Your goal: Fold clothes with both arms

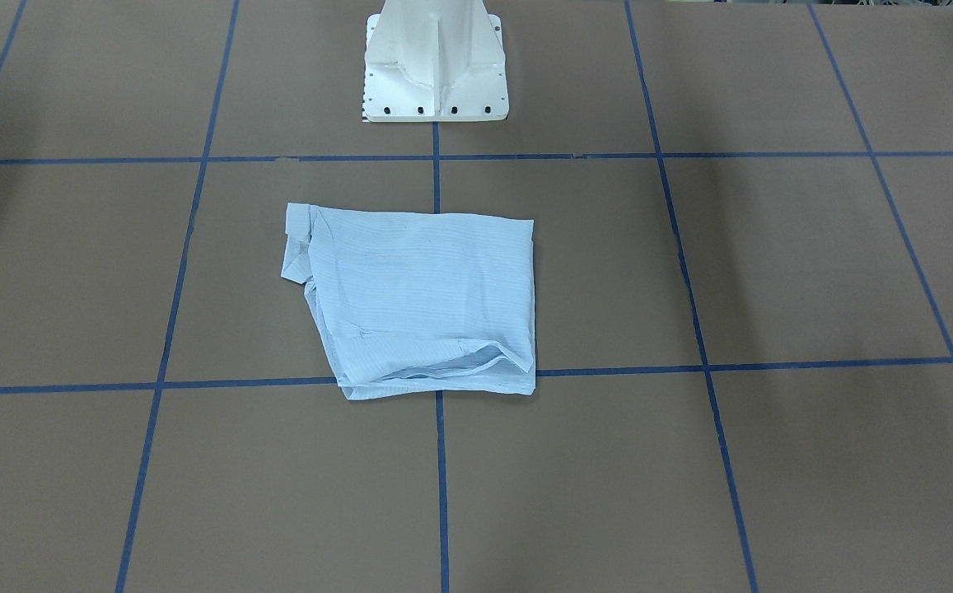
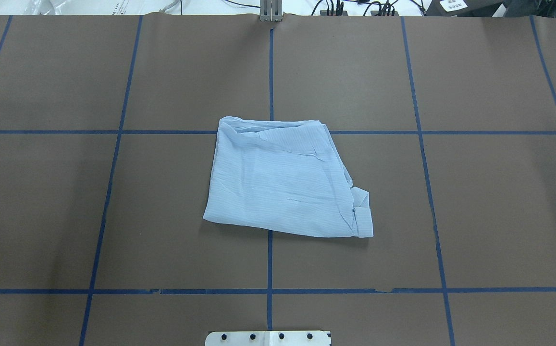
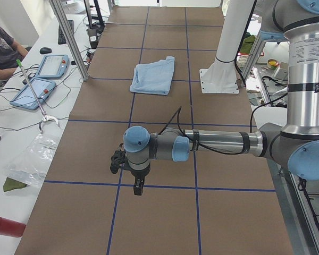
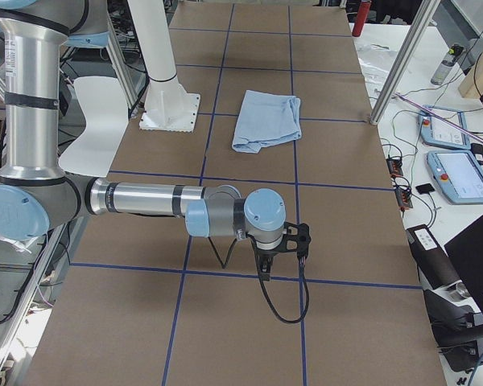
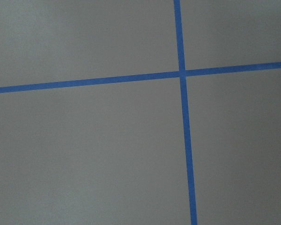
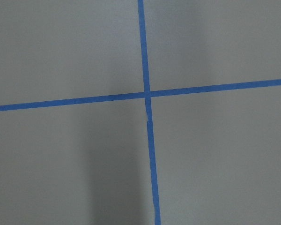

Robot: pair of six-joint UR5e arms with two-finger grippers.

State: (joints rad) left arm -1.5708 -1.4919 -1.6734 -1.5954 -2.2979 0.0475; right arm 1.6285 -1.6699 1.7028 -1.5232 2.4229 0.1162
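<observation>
Centrally on the worktop (image 2: 475, 216) lies the folded shirt (image 2: 282, 182); left gripper (image 3: 137, 187) and right gripper (image 4: 263, 269) hang well away, and whether spread or pressed together I cannot tell.

Blue tape lines (image 2: 269, 72) cross the brown worktop (image 2: 450, 216). In the overhead view a white pedestal plate (image 2: 268, 338) sits at 6 o'clock. In the left side view a tablet (image 3: 53, 65) and a seated person (image 3: 2, 50) are at 10 o'clock, a plastic bag (image 3: 32, 159) at 9.

Robotics laboratory. Brown table (image 2: 499, 216) gridded with blue tape (image 2: 270, 72); teach pendants (image 3: 33, 93) and an aluminium post (image 3: 69, 40) stand alongside it.
</observation>
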